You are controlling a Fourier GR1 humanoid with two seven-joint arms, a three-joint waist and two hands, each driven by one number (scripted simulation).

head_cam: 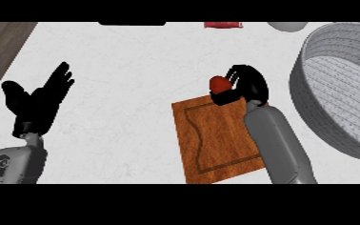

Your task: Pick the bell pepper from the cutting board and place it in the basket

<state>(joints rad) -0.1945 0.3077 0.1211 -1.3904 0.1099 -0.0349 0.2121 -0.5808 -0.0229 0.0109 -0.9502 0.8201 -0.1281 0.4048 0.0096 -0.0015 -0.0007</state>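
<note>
The red bell pepper (219,83) was seen at the far edge of the cutting board (215,140), clasped by the curled fingers of the right hand (252,89). The basket (308,106) was set near on the right. The left hand (38,102) was shown spread, fingers up, at the left.

kitchen, marble counter (141,62), cutting board (218,138)

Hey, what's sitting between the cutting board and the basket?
Only bare white counter, as the head view shows. The right forearm overhangs the cutting board edge on that side, short of the basket.
</note>
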